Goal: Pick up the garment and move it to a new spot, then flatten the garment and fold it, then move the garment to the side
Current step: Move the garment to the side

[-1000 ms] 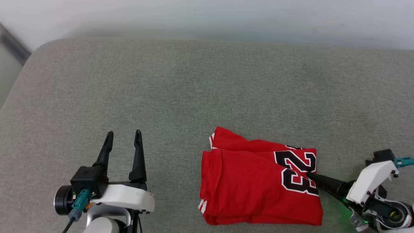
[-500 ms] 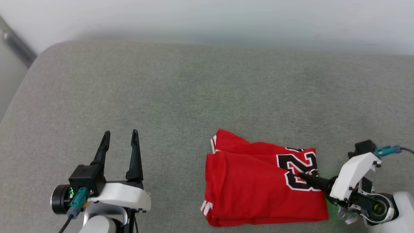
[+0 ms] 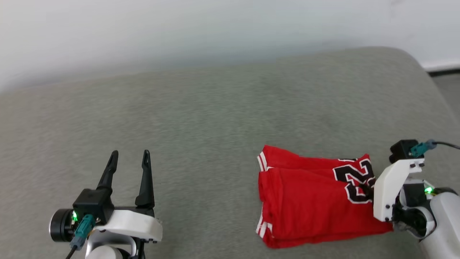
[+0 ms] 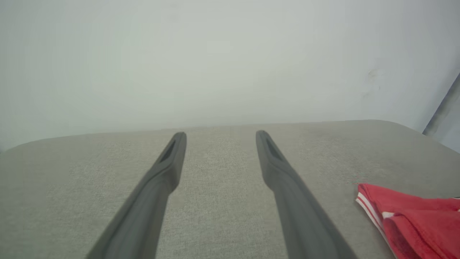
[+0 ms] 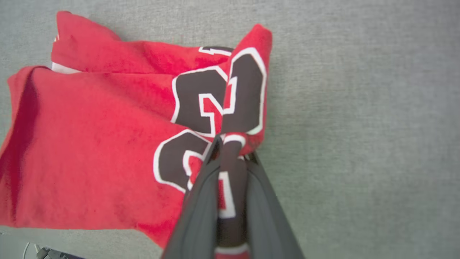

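Garment [image 3: 316, 201], folded into a thick red bundle, lies on the grey couch cushion [image 3: 201, 118]. Its numbered end is under the right gripper [image 5: 233, 149] and the rest stretches away past the fingertips. That gripper is clamped on the garment: from its wrist camera, a ridge of cloth with black numeral and white outline is squeezed between the two dark fingers and runs back along them. From the head camera the fingertips are tucked behind the white wrist housing, so I can't say for sure whether the pinch has every layer or just the top ones. The striped sleeve trim sits at the end of the bundle farthest from that gripper.

The left gripper [image 3: 130, 154] is well apart from the garment, on the opposite side of it from the right one. Its fingers are spread, with bare cushion between them and nothing held. From its own camera a red corner with white stripes lies off to the side of one finger, not touching.

To my eye the folding is done and this is the last step, shifting the folded garment to the side. The next move calls for a firm pinch and a low, slow carry or slide sideways over the cushion, so the loose layers don't drag open. If only the upper layers are caught, the fold may peel apart, so a slight test lift would be wise before travelling. Then set it down flat and let go.
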### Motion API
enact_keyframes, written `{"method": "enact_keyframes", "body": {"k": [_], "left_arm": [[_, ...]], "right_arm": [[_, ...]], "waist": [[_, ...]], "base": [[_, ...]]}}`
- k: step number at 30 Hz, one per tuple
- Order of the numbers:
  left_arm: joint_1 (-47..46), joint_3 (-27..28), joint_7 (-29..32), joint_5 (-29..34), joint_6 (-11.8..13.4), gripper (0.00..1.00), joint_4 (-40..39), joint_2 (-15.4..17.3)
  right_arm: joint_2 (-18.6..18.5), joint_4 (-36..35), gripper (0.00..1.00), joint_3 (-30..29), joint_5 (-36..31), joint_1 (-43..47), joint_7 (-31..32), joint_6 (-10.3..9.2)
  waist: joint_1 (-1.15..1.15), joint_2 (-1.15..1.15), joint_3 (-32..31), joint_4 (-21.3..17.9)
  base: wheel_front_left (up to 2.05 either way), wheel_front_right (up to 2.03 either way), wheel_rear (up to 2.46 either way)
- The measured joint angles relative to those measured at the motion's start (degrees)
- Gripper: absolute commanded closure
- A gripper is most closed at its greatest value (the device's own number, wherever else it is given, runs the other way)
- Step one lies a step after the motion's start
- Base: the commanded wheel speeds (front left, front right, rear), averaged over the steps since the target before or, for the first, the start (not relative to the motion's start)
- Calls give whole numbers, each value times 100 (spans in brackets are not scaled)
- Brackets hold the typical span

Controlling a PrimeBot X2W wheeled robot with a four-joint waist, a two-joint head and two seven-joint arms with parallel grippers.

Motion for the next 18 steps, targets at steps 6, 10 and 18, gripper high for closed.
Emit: {"method": "enact_keyframes", "body": {"k": [6, 10, 18], "left_arm": [[-302, -146, 186, 157, -103, 0, -168, 101], [-691, -247, 374, 316, -196, 0, -324, 219], [-1577, -404, 827, 705, -357, 0, -649, 472]], "right_arm": [[-120, 469, 100, 89, -218, -536, -541, 0], [-219, 909, 100, 153, -257, -1066, -1033, 0], [-468, 1934, 100, -193, -491, -2247, -2285, 0]], "waist": [[0, 0, 195, -839], [0, 0, 527, -1279], [1, 0, 1596, -1659]], "base": [[0, 0, 0], [0, 0, 0], [0, 0, 0]]}}
